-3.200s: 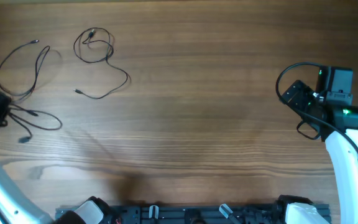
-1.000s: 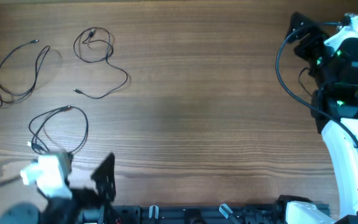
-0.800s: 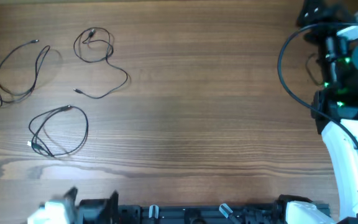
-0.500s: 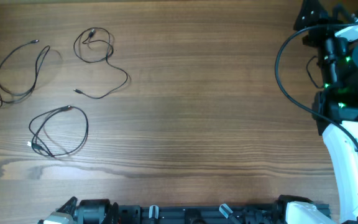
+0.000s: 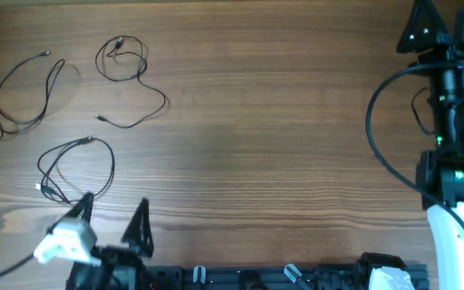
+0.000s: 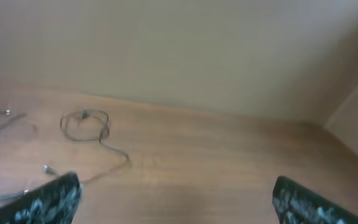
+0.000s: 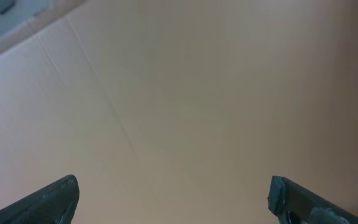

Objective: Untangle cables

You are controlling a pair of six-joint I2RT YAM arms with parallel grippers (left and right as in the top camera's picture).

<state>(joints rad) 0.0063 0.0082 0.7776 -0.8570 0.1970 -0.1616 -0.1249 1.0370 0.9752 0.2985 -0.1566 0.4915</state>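
Lying as three separate thin black loops on the left of the wood-grain table (image 5: 256,161), the cables (image 5: 119,42) sit loose, the rightmost one trailing its tail to the right, then back toward the near left. The left gripper (image 5: 111,213) and right gripper (image 5: 444,22) both gape, empty. Only the left wrist view catches that coil (image 6: 86,114); the right wrist view shows plain beige.

Right arm (image 5: 457,242): white lower link, black upper joints bearing green indicator lights (image 5: 458,175), a thick black lead (image 5: 371,133) looping alongside; right gripper (image 5: 444,20) and left gripper (image 5: 111,216) each have black, tapered, faintly speckled fingers (image 6: 48,202), the left backed by a white camera block (image 5: 64,240).
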